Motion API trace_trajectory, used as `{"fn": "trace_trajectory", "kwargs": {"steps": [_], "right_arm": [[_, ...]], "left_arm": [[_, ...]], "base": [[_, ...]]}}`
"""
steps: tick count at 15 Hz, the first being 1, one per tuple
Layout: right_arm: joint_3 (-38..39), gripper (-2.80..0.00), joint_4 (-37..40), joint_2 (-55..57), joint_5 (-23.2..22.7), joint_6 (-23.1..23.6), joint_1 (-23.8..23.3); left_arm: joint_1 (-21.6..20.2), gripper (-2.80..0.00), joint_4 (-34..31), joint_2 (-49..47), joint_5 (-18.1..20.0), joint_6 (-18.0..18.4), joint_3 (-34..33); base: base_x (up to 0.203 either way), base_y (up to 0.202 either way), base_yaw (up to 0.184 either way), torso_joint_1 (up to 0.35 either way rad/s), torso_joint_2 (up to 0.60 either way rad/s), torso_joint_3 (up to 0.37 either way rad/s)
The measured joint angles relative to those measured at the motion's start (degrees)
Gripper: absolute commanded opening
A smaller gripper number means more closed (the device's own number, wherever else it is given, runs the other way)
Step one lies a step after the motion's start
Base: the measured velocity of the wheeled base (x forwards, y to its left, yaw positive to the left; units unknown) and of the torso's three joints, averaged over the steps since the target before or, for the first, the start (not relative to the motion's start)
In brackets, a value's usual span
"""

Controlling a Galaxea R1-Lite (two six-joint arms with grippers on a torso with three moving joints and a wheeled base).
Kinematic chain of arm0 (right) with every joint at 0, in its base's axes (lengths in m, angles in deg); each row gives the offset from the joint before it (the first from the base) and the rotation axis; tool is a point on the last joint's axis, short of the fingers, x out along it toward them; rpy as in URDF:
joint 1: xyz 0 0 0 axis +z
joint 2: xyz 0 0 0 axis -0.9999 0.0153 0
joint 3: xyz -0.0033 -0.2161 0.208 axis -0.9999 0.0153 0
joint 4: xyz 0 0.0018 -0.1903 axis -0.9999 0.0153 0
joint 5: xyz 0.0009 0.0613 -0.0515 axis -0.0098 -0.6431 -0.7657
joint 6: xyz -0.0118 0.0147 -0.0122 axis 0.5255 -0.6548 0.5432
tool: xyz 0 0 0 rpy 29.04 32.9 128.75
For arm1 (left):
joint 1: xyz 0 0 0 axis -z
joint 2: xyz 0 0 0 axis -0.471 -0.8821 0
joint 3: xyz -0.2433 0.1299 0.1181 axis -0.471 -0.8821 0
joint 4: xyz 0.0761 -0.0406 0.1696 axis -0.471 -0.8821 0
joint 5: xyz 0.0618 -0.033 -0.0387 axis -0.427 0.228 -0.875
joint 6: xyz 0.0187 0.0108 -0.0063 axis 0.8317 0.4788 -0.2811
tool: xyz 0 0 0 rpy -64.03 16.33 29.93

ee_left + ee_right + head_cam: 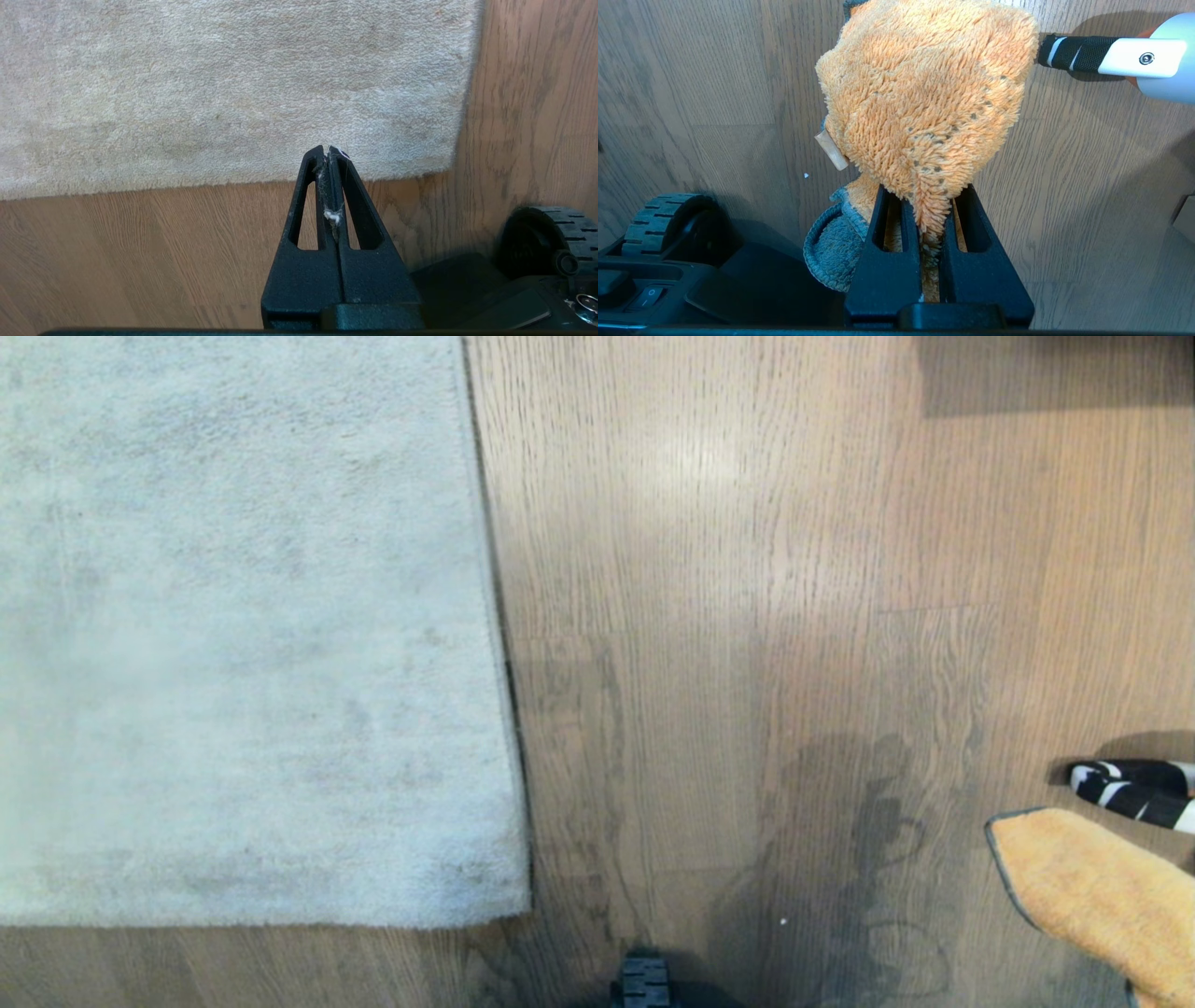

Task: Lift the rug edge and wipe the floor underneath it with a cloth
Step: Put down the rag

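Left gripper point(331, 151) closed, empty, above the rug edge point(509, 709); right gripper point(930, 219) clamps the cloth point(924, 93). Best pinch the corner low, lift gently.

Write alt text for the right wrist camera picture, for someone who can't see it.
The right tool is shut on a fuzzy orange cloth with a grey-blue trimmed edge, which bunches up in front of its black fingers above grey-brown wood-grain floor. A black-and-white handle lies on the floor beyond the cloth, and part of the robot's base with a ribbed wheel shows beside the tool.
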Motion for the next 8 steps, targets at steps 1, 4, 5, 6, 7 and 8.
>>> {"fn": "trace_trajectory", "kwargs": {"steps": [1,4,5,6,7,8], "right_arm": [[0.00,-2.80,-0.02,0.00,0.02,0.00,0.00],[0.11,-2.80,-0.07,0.00,0.02,0.04,0.00],[0.11,-2.80,-0.13,0.00,0.04,0.02,0.00],[0.11,-2.80,-0.08,0.00,0.02,0.02,0.00],[0.09,-2.80,-0.13,0.00,0.02,0.02,0.00],[0.11,-2.80,-0.06,0.00,0.02,0.00,0.02]], "left_arm": [[0.00,-2.80,0.00,0.00,0.00,0.00,0.00],[0.02,-2.80,0.00,0.00,-0.05,0.00,0.00],[0.01,-2.80,0.00,0.00,-0.07,0.00,0.02],[0.02,-2.80,0.00,0.00,-0.09,0.01,0.02],[0.00,-2.80,-0.02,0.00,-0.07,0.02,0.02],[-0.02,-2.80,-0.01,0.00,-0.05,0.02,0.02]], "base": [[0.000,0.000,0.000,0.000,0.00,0.000],[0.001,-0.025,-0.002,0.000,0.00,0.001],[0.001,-0.133,-0.005,-0.001,0.00,0.002],[0.000,-0.181,0.003,0.006,0.00,0.007],[0.000,-0.194,0.000,0.002,0.01,0.005],[0.000,-0.198,0.000,0.006,0.01,0.002]]}}
